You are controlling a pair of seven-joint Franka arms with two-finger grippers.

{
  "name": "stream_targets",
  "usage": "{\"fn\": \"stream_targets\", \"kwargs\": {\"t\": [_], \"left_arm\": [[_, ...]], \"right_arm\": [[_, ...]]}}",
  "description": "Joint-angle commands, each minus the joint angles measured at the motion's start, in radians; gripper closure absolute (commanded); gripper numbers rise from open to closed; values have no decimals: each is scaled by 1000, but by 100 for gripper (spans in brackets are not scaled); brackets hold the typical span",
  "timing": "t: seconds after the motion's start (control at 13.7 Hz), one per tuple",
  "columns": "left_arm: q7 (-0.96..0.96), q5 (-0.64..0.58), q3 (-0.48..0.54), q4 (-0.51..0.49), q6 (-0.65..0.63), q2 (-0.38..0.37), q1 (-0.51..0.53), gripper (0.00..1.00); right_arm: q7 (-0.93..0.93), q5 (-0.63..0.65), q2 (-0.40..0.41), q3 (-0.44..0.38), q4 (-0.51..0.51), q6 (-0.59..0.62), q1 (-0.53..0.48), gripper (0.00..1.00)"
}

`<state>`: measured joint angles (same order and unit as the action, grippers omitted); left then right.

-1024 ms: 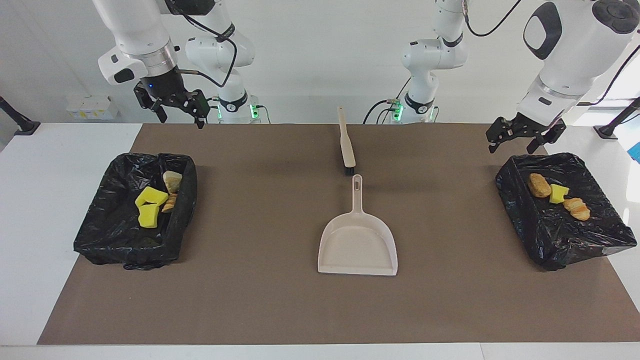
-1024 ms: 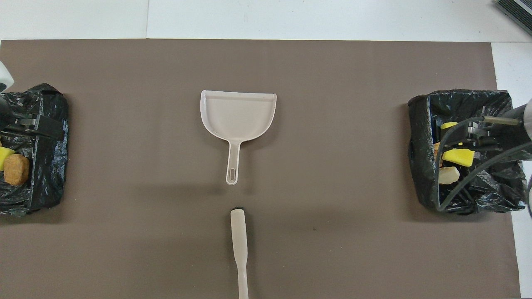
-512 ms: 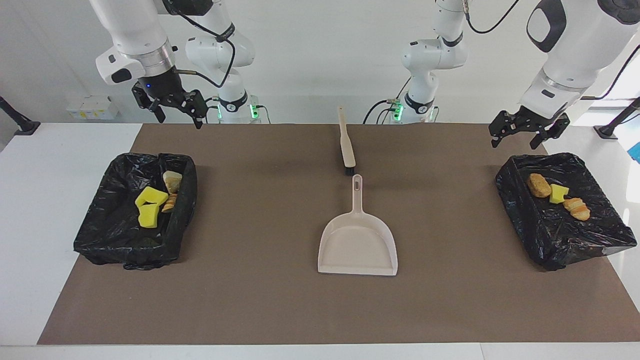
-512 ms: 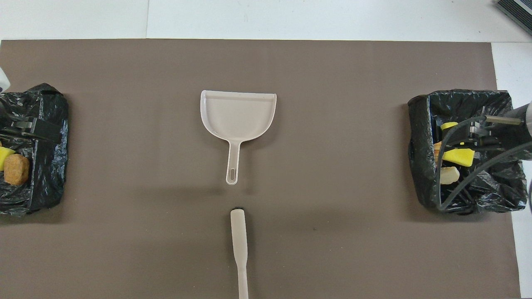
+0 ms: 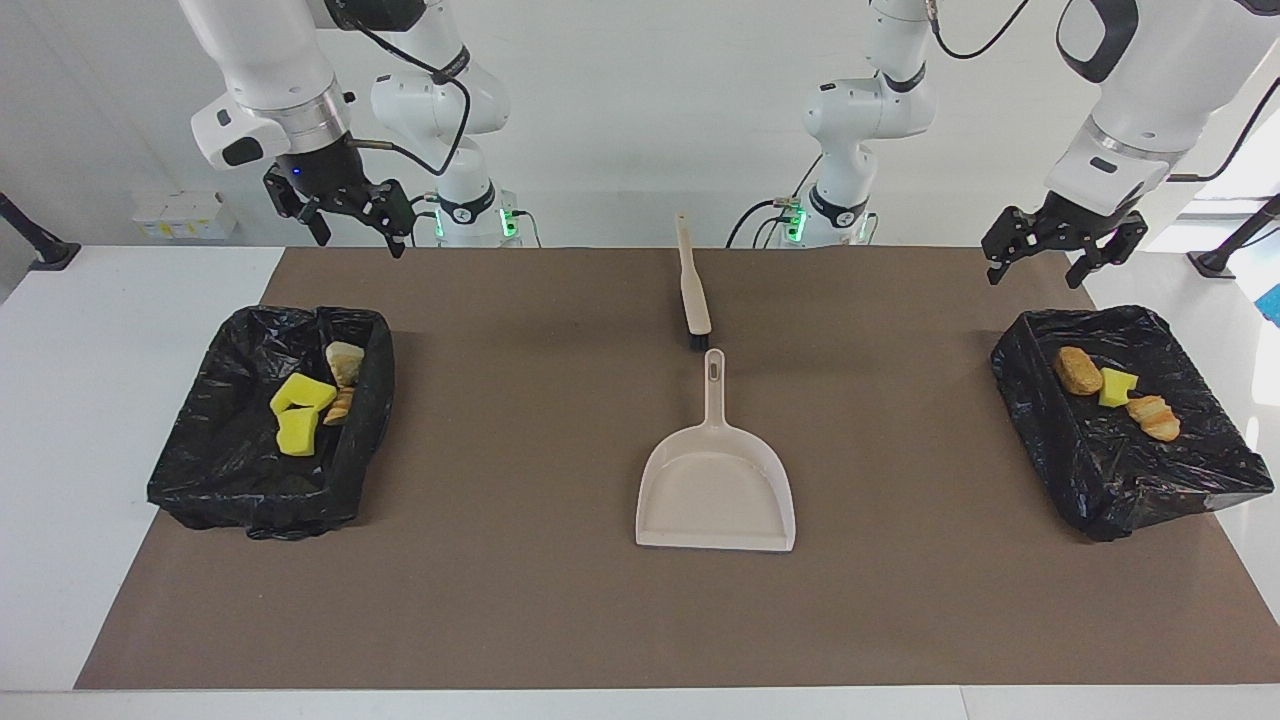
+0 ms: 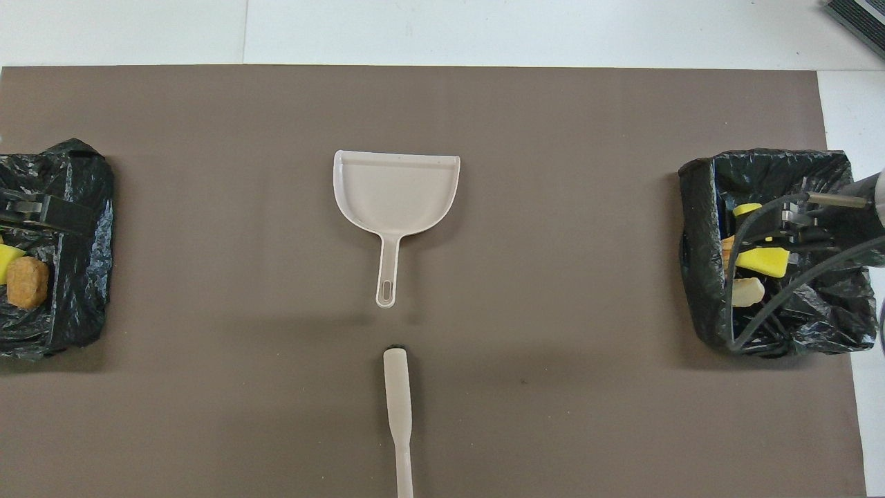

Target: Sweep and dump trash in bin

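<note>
Facing view: trash (image 5: 305, 405) lies in two black-lined bins, one (image 5: 200, 470) at right arm's end, other (image 5: 1120, 490) at left arm's end w/ scraps (image 5: 1115, 388). Right gripper (image 5: 350, 218) and left gripper (image 5: 1057, 245) hang open, empty, above table. Overhead view: beige dustpan (image 6: 395, 190) mid-mat, brush (image 6: 398, 408) nearer robots, apart

Bright, even, diffuse light fills both views, the facing one brightest at about 3 o'clock, where the white table (image 5: 1262, 385) glares. Shadows are soft and faint: dim smudges on the brown mat (image 5: 520, 450) around the dustpan handle (image 5: 714, 385). The black bin liners (image 5: 1150, 480) show small specular glints. Both views are sharp, without visible edge distortion.
</note>
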<state>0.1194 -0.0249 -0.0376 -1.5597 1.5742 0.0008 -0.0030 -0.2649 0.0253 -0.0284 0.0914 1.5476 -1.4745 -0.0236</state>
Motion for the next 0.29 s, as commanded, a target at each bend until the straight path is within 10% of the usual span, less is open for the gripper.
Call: {"fn": "stream_targets", "kwargs": {"t": [0.0, 0.22], "left_arm": [[14, 28, -5, 4, 1, -7, 14, 0], [37, 26, -4, 0, 0, -10, 14, 0]], "right_arm": [[32, -18, -18, 4, 26, -24, -18, 0], [33, -18, -18, 4, 26, -24, -18, 0]]}}
